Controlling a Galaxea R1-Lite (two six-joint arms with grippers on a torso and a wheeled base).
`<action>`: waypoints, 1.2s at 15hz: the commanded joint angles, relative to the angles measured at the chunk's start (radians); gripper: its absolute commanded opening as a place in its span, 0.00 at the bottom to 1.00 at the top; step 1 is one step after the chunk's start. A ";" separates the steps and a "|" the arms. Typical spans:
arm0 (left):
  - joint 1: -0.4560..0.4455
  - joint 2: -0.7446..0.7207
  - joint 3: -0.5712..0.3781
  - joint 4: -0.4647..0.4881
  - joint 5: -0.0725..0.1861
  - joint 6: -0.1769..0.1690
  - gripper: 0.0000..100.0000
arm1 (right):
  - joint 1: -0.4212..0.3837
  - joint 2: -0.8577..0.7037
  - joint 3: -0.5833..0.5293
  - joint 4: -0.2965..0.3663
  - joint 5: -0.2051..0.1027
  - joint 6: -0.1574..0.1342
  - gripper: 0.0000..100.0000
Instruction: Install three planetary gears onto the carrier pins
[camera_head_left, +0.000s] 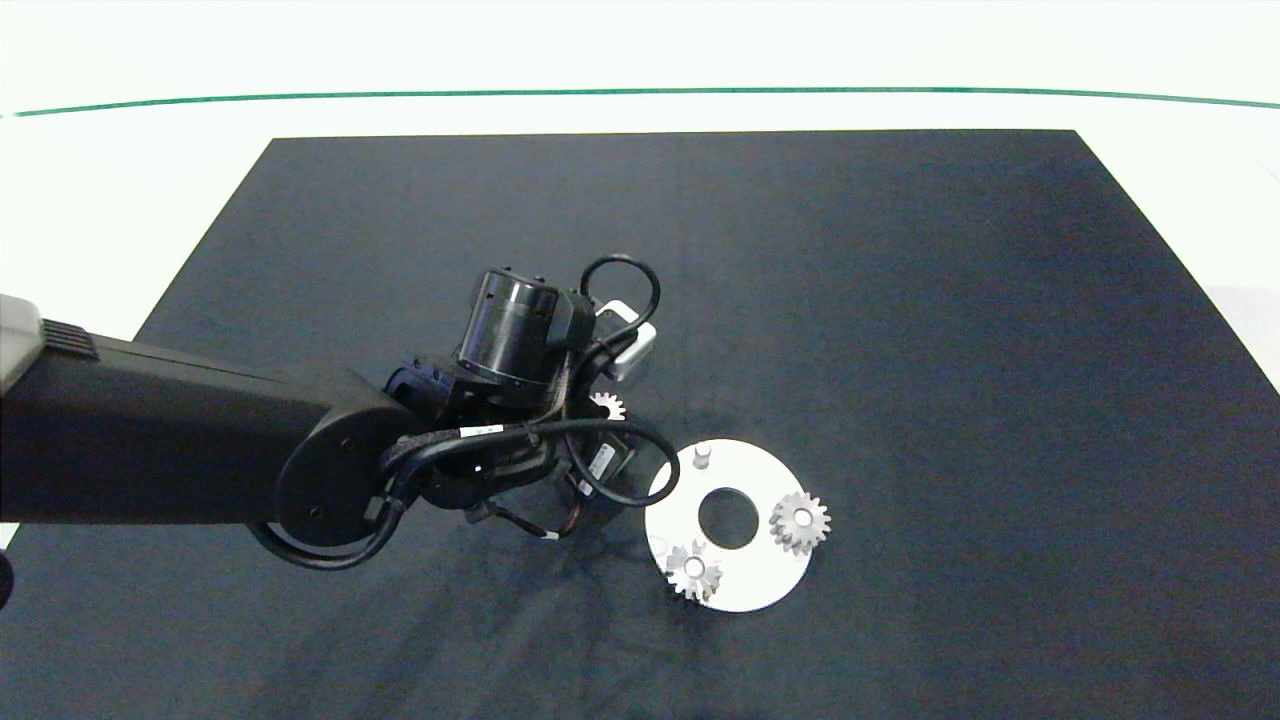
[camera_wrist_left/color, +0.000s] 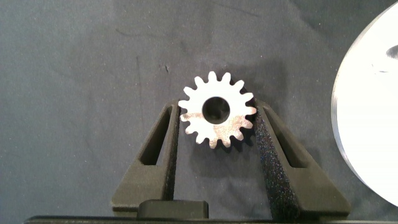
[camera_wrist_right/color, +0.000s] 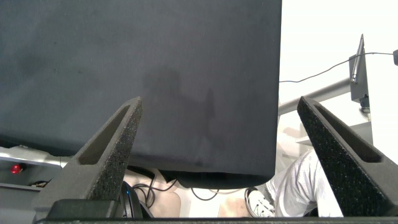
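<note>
The left arm (camera_head_left: 150, 430) comes in from the left edge over the dark mat (camera_head_left: 900, 300) that covers the tabletop (camera_head_left: 100, 200); its left gripper (camera_wrist_left/color: 217, 124) is down at the mat just beside the white disc (camera_head_left: 750, 585), on the disc's left; in the left wrist view the jaws stand on either side of one of the planetary gears, the loose gear (camera_wrist_left/color: 217, 117), which lies flat between them; the fingers (camera_wrist_left/color: 273, 155) sit right at its teeth on both sides, so the jaws look closed on it at its width; in the head view only a bit of this gear shows past the wrist.

Right of the gripper lies the disc, flat on the mat, with its large central hole (camera_head_left: 728, 517); of the carrier pins, the bare pin (camera_head_left: 701, 457) stands near the disc's far edge; a second gear (camera_head_left: 693, 571) sits on the pin at the near left edge, and a third gear (camera_head_left: 800, 522) on the pin at the right edge, its teeth reaching just past the rim.

The right gripper (camera_wrist_right/color: 224, 162) is out of the head view; its wrist view shows the jaws wide apart and holding nothing, with the mat's edge beyond them.
</note>
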 joint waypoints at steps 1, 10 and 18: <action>-0.003 -0.033 -0.009 0.001 0.002 -0.003 0.25 | -0.001 0.002 0.000 0.006 -0.002 -0.002 1.00; -0.068 -0.119 -0.028 0.076 0.008 -0.010 0.25 | -0.002 -0.001 -0.003 0.006 -0.002 -0.002 1.00; -0.023 -0.094 -0.024 0.076 0.005 -0.007 1.00 | -0.002 -0.004 0.001 0.006 -0.002 -0.002 1.00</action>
